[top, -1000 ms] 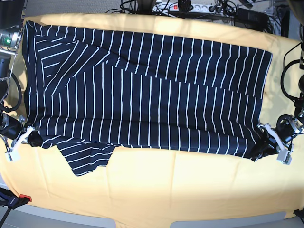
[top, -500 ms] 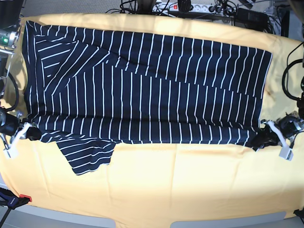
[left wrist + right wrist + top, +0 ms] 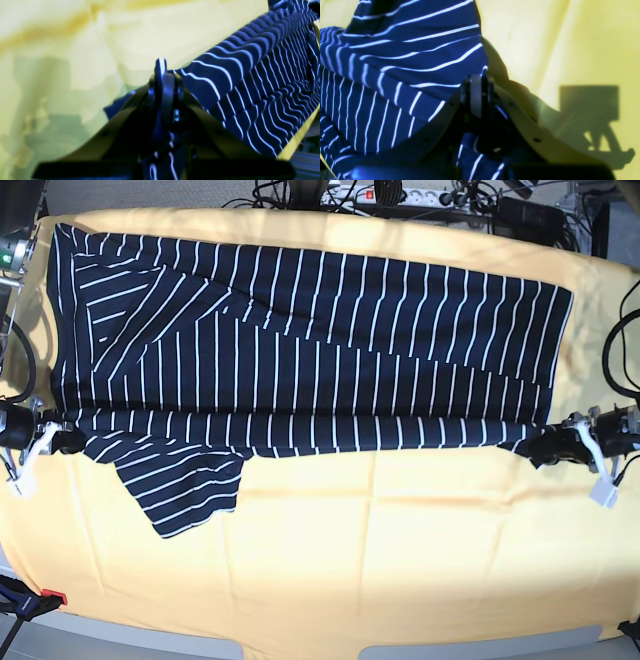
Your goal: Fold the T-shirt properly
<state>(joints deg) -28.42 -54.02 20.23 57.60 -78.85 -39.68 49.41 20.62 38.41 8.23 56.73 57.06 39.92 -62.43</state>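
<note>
The yellow cloth point(image 3: 330, 550) is covering the table, and the T-shirt point(image 3: 300, 350) is lying spread across it. The left tool point(image 3: 578, 442) and right tool point(image 3: 45, 442) are each pinching shut on the T-shirt's near edge, lifting it. Next, they probably need to carry that edge over to the far side.
</note>
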